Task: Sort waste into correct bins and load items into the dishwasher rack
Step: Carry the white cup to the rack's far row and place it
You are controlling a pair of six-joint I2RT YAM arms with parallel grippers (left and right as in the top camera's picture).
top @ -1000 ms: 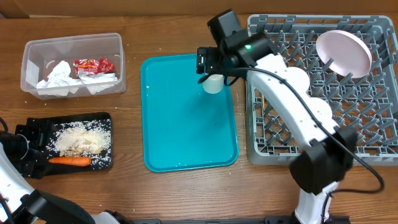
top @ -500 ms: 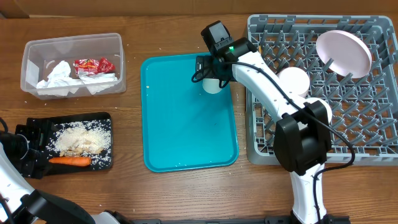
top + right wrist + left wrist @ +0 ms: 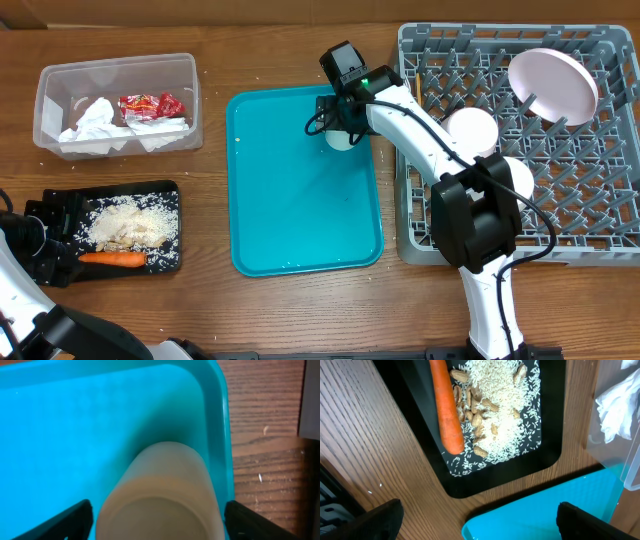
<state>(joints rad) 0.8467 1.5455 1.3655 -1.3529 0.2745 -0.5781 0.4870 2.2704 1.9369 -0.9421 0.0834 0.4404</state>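
Note:
A small white cup (image 3: 341, 137) stands at the far right corner of the teal tray (image 3: 300, 210). My right gripper (image 3: 338, 118) is open, one finger on each side of the cup (image 3: 160, 495), with a gap on both sides. In the grey rack (image 3: 600, 200) stand the white plate (image 3: 553, 85) and two white bowls (image 3: 472, 127) (image 3: 518, 175). The clear tub (image 3: 45, 75) holds napkins (image 3: 95, 120) and a red wrapper (image 3: 150, 104). The black tray (image 3: 170, 190) holds the carrot (image 3: 445, 410) and food scraps (image 3: 500, 405). My left gripper (image 3: 480, 522) is open and empty beside the black tray.
The teal tray lies between the bins and the rack, with its right rim close to the rack's left wall. The tub's corner (image 3: 625, 435) shows in the left wrist view. Bare wood lies in front of the tray and rack.
My right wrist has moved slightly toward me and left and come down around the cup. The cup has stayed in place. The left arm has not moved.

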